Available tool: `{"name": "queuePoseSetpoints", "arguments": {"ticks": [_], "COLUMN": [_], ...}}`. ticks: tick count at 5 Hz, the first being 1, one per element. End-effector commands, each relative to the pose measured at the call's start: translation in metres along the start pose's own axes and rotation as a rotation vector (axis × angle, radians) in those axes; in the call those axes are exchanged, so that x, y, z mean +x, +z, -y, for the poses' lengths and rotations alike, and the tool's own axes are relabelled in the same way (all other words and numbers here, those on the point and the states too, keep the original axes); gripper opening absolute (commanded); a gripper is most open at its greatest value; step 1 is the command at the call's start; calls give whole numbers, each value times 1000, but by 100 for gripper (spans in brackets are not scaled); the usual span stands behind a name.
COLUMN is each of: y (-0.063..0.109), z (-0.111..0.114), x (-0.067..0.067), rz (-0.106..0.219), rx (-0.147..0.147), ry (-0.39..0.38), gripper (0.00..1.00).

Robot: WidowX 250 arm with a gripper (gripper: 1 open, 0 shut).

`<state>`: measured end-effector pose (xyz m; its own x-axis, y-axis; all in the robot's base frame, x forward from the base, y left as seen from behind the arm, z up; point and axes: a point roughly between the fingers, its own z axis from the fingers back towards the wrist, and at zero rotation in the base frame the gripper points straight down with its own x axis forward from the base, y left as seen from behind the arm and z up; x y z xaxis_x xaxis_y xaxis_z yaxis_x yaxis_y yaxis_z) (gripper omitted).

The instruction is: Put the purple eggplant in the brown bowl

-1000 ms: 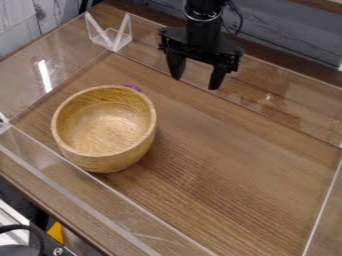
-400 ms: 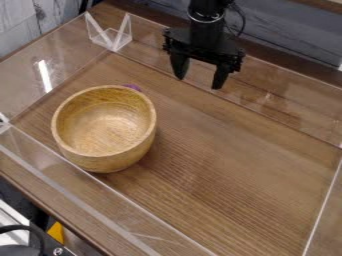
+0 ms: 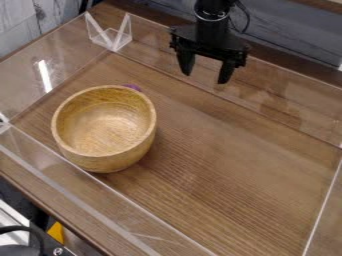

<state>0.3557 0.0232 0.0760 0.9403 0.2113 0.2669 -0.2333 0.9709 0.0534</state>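
The brown bowl (image 3: 102, 150) is round, light wood with visible grain, and stands upright at the left of the tabletop with nothing inside. A purple sliver of the eggplant (image 3: 136, 88) peeks out just behind the bowl's far rim; the rest is hidden by the bowl. My gripper (image 3: 205, 72) hangs from a black arm at the top centre, pointing steeply down, well to the right of and behind the bowl. Its two black fingers (image 3: 187, 64) stand apart with nothing between them.
A clear plastic stand (image 3: 110, 32) sits at the back left. Low clear acrylic walls (image 3: 160, 235) run round the wooden tabletop (image 3: 227, 160). A dark edge with cables shows at the bottom left.
The gripper has shifted a little toward the back of the table, up and to the right in the picture, still open. The bowl and eggplant have not moved.
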Motion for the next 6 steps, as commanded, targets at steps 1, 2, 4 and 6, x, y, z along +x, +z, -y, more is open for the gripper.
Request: {"name": "queuePoseSetpoints", "arguments": {"ticks": [1,2,4,6], "y": [11,7,2,0], "z": [-3,-5,-14,-23], "x": [20,25,23,22], "rz": [65,73,91,113], "rx": [-10,-12,-14,-22], "ry": [32,47,86,139], "gripper": [100,100,100,100]}}
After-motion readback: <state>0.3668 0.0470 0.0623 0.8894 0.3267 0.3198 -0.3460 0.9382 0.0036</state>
